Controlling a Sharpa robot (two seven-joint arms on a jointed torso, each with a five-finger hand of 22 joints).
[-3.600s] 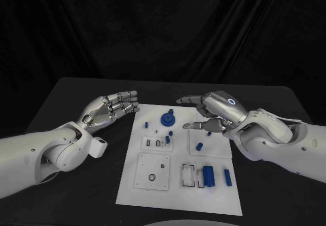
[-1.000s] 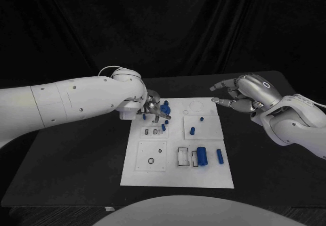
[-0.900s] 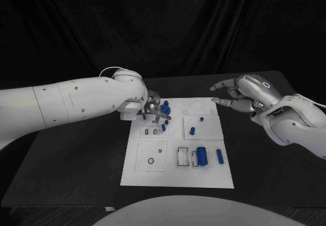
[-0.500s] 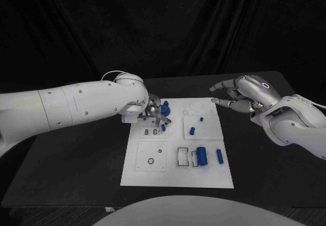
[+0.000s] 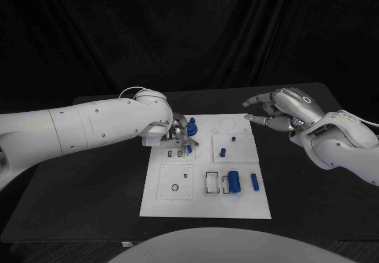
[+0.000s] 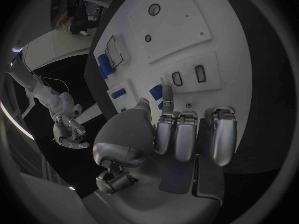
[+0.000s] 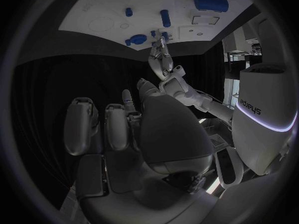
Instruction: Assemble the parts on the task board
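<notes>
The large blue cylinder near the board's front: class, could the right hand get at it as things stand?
Probably yes: the right hand hovers open beside the board, and nothing covers the cylinder.

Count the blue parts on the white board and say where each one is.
At least 7 visible: a gear, a small part behind it and a peg by the left hand, two small pegs mid-board, a big cylinder and a slim one nearest the robot. The hand may hide more.

My left hand (image 5: 178,135) covers the parts beneath it on the task board (image 5: 207,209), so whether my fingertips pinch a blue peg (image 6: 156,91) is perhaps unclear.
</notes>
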